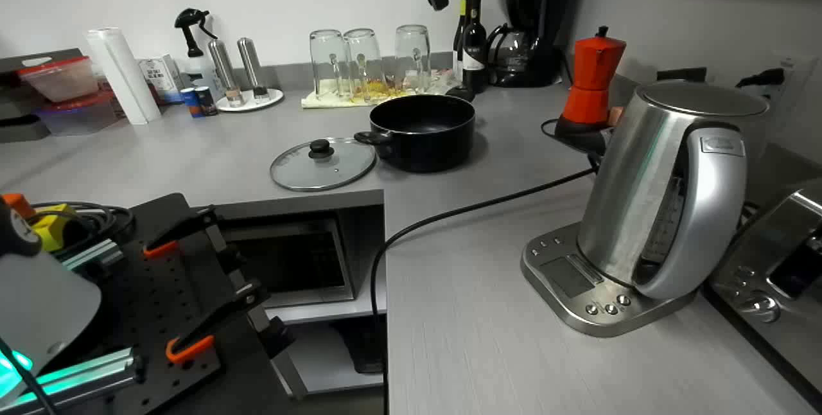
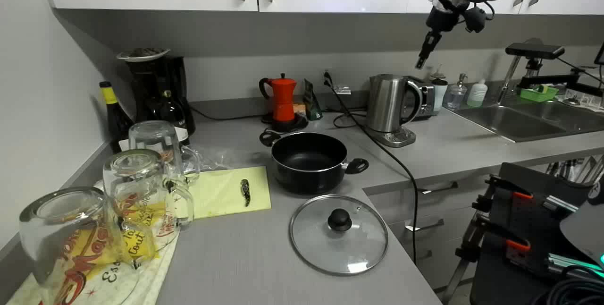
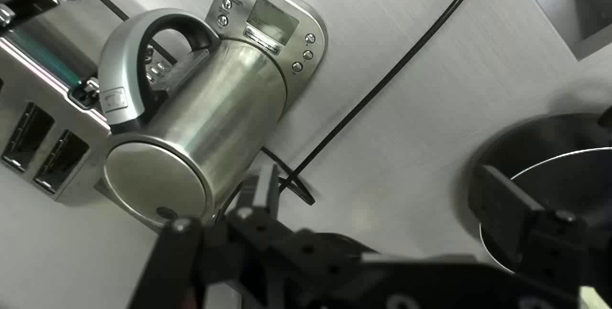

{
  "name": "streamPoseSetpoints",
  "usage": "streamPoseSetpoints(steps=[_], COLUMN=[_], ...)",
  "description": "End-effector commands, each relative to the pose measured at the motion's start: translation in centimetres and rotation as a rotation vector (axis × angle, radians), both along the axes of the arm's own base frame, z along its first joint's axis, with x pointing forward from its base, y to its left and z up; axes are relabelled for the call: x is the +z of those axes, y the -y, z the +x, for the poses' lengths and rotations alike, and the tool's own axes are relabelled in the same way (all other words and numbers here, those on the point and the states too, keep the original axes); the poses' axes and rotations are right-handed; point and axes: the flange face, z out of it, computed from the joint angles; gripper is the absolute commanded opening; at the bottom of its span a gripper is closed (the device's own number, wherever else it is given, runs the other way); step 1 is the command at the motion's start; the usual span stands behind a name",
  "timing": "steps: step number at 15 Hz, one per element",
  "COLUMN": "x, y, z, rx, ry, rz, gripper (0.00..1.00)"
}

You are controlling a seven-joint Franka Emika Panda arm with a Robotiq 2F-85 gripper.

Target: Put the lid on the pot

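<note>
The lid is round clear glass with a metal rim and a black knob. It lies flat on the counter, knob up, next to the pot, and also shows in an exterior view. The black pot stands upright and uncovered, with side handles; it also shows in an exterior view. In the wrist view the pot is cut off at the right edge, and the lid is out of view. My gripper is open and empty, high above the counter. It also shows in an exterior view, above the kettle.
A tall steel kettle stands beside a toaster. A black cable crosses the counter. A red moka pot, glass mugs, bottles and a coffee maker stand around the pot. The counter's inner corner edge is near the lid.
</note>
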Motion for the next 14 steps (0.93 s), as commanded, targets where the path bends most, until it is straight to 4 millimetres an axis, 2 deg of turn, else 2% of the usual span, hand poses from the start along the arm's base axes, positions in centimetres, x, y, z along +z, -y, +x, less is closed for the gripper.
streamPoseSetpoints(steps=[1,9,11,14], x=[0.0,-0.1,-0.6,-1.9], y=[0.0,-0.5,-1.7,-4.9], z=[0.0,0.0,0.0,-0.2], rx=[0.0,0.009,0.024,0.081], ry=[-0.001,-0.003,-0.017,-0.051], rz=[0.0,0.0,-0.012,-0.02], gripper=[1.0,1.0,1.0,1.0])
